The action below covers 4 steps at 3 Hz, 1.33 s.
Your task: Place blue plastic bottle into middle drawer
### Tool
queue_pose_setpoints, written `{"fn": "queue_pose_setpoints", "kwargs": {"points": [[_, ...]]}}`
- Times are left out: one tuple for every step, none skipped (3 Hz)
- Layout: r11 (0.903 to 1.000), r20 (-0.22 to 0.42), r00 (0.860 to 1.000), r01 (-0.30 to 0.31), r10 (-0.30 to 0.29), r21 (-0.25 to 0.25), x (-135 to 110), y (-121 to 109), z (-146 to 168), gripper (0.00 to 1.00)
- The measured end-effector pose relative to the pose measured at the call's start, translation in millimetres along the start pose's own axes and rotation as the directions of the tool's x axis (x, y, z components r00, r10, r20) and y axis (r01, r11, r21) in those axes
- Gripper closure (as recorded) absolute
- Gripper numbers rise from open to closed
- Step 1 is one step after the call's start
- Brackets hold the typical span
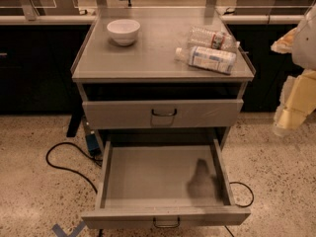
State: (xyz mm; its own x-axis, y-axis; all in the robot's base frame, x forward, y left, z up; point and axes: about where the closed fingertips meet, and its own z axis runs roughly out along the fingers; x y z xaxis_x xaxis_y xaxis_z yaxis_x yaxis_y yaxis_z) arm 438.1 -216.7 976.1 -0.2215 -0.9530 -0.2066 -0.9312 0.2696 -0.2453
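At the far left a black cable (64, 158) loops over the speckled floor beside the grey metal cabinet (148, 58). On the left part of the cabinet's flat top stands a small round white bowl (123, 31), upright.

Below the top, the upper grey metal drawer (207, 113) with its dark loop handle is shut. Under it, the middle drawer (148, 174), wide, shallow and grey, is pulled fully out toward the camera. Nothing lies on its floor, and only a dark shadow falls on the right side.

On the right part of the top lie two bottles on their sides, just beside each other. The nearer one is the blue plastic bottle (210, 58), clear with a white cap pointing left and a large pale blue-and-white label. Behind it lies the slimmer clear plastic bottle with a red label (212, 37).

At the right edge of the view, the pale yellow-and-white gripper (291, 110) hangs off the cabinet's right side, higher than the cabinet's top and well apart from both bottles. I cannot tell how far open it is, but it has hold of neither bottle.

As I judge it, the opening of the drawer is done. The reach, the grasp, the carry down and the release into the drawer are all left to do.
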Motion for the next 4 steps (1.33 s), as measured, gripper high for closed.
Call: {"fn": "queue_pose_setpoints", "kwargs": {"points": [[1.0000,0.000,1.000,0.000,0.000,0.000,0,0,0,0.00],[0.9955,0.027,0.996,0.090,-0.090,0.032,-19,-30,14,0.00],[0.9853,0.093,0.981,0.171,-0.171,0.003,-53,-81,49,0.00],[0.9724,0.143,0.968,0.221,-0.209,-0.075,-96,-127,95,0.00]]}}
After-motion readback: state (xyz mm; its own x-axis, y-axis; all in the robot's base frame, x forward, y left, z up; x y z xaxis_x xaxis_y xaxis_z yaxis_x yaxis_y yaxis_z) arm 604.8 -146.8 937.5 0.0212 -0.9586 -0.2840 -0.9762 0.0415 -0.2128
